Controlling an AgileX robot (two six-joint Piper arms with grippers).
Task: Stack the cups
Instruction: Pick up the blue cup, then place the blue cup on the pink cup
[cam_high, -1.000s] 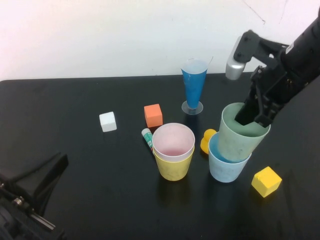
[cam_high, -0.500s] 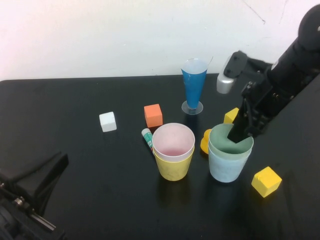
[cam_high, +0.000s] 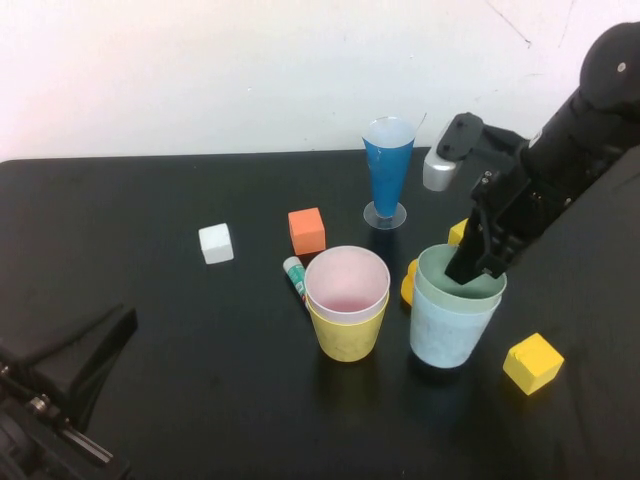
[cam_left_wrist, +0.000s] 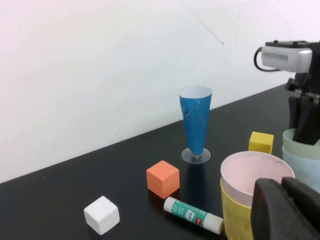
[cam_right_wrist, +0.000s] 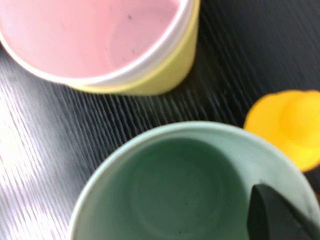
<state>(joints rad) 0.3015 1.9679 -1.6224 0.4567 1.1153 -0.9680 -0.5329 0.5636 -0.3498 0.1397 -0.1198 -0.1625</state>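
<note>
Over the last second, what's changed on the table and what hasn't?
The right gripper lowered the green cup from a tilt fully into the light blue cup, fingertip still inside its rim. The pink-in-yellow stack, blocks and parked left gripper stayed put.

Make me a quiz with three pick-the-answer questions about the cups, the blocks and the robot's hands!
1. Where is the green cup?
A. inside the blue cup
B. on its side
C. on the white block

2. How many yellow blocks are there?
A. one
B. two
C. four

3. What is the right hand doing?
A. resting far from the cups
B. reaching into the green cup
C. holding the glue stick

Answers: 1 A, its rim sits just above the blue cup's. 2 B, one in front, one behind the cups. 3 B, a finger dips inside the rim; the left hand stays parked away from the pink cup.
</note>
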